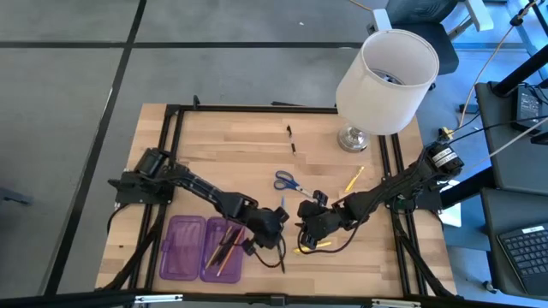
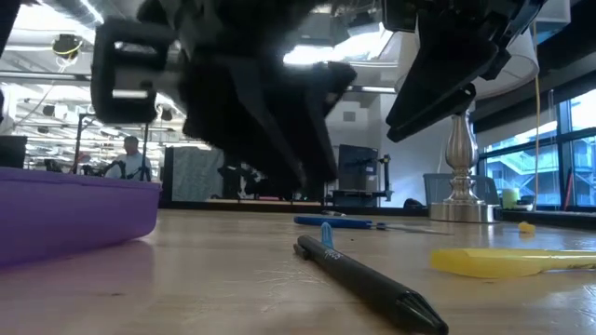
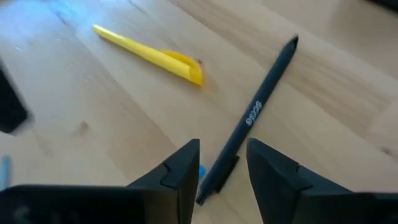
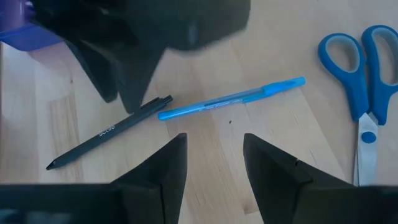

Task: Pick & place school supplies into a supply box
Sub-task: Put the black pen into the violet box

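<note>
The translucent purple supply box [image 1: 190, 248] lies open near the table's near edge, with several pens and pencils [image 1: 224, 248] in its right half. A black pen [image 3: 252, 115] lies on the wood, its clip end between the open fingers of my left gripper [image 3: 222, 165] [image 1: 272, 229], which hovers over it just right of the box. My right gripper [image 4: 214, 155] is open too, hovering close beside the left one [image 1: 310, 221], above a blue pen [image 4: 231, 98]. Blue-handled scissors [image 1: 289, 182] and two yellow pens [image 1: 354, 178] [image 1: 308, 248] lie flat on the table.
A white lampshade [image 1: 390, 68] on a metal lamp base [image 1: 351, 139] stands at the far right of the table. A pen with dark ends and a pale barrel lies toward the far edge. The two arms are close together at the table's middle. A person [image 2: 130, 158] shows in the room behind.
</note>
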Robot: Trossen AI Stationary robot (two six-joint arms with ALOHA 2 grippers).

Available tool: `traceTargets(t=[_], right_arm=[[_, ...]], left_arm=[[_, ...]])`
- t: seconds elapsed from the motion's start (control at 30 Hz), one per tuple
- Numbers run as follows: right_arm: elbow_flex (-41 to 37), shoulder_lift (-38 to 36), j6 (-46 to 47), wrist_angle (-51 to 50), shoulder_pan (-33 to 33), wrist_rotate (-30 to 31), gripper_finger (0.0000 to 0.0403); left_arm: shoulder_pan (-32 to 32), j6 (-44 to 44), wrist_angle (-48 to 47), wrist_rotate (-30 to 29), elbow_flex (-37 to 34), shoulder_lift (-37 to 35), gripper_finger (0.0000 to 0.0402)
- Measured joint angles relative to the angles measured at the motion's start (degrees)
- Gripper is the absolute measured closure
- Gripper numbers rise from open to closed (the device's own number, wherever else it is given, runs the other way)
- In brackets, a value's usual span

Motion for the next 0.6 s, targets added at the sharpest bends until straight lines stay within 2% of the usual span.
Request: traceTargets(t=[0.2,0.6], right_arm=[[0.0,0.0,0.0,-0.1,0.0,-0.1,0.0241],[0.0,0.0,-0.1,0.0,0.0,-0.1,0.0241]], left_arm=[[0.9,1.0,0.3,2.2,0.9,3.8,0.0292],[1.3,3.0,-1.4,2.2,1.0,4.8,0.0305]])
